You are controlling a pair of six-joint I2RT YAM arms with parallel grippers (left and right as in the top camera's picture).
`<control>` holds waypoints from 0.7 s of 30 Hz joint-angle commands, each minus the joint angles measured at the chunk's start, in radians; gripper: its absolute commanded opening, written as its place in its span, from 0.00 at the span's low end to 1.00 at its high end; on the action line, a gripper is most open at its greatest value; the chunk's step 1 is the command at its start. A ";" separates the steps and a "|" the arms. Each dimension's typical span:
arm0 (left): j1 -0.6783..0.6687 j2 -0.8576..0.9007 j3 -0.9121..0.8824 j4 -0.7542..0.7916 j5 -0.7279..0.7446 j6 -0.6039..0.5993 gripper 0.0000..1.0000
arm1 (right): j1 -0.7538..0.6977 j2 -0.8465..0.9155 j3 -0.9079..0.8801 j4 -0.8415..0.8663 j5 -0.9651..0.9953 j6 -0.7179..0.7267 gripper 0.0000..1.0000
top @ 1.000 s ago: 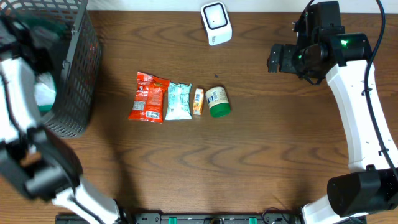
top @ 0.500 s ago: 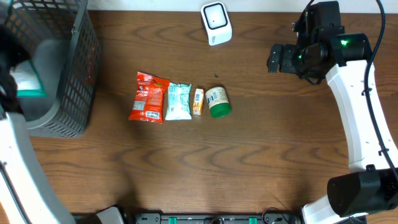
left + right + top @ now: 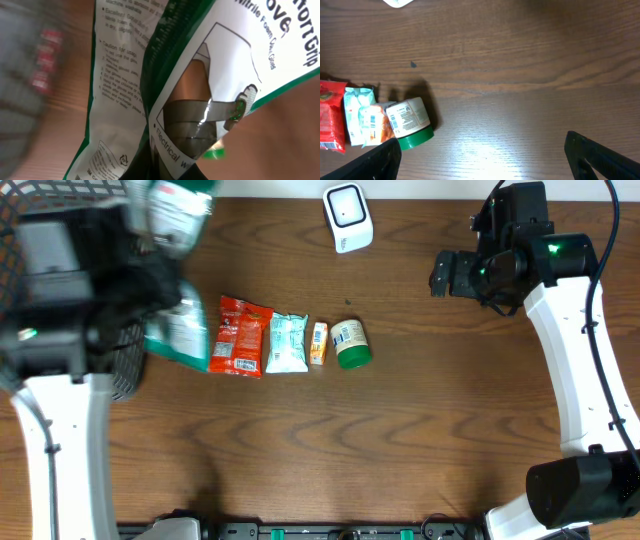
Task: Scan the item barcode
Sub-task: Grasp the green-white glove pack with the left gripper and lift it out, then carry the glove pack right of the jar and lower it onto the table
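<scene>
A white-and-green glove pack (image 3: 125,75) fills the left wrist view, and my left gripper (image 3: 172,167) is shut on its lower edge. From overhead the pack (image 3: 176,338) shows blurred beside the basket, just left of the item row. The white scanner (image 3: 347,217) stands at the table's far edge, centre. My right gripper (image 3: 440,275) hovers open to the scanner's right, nothing between its fingers (image 3: 375,160).
A dark mesh basket (image 3: 40,198) sits at the far left, mostly covered by my left arm. On the table lie a red pouch (image 3: 240,336), a teal pouch (image 3: 288,343), a small orange box (image 3: 318,343) and a green-lidded jar (image 3: 350,344).
My left arm has swung from the basket towards the right over the table, carrying the glove pack. The right arm has not moved.
</scene>
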 commanded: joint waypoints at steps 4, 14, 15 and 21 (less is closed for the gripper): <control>-0.218 0.063 -0.019 0.038 0.029 -0.162 0.07 | 0.002 0.004 0.017 0.068 -0.009 -0.003 0.99; -0.563 0.273 -0.019 0.274 -0.066 -0.367 0.07 | -0.130 -0.063 0.073 -0.048 -0.097 -0.032 0.99; -0.590 0.296 -0.019 0.303 -0.082 -0.393 0.08 | -0.171 -0.074 0.090 -0.076 -0.124 -0.032 0.99; -0.758 0.462 -0.019 0.512 -0.217 -0.609 0.07 | -0.436 -0.109 0.129 -0.198 -0.293 -0.032 0.99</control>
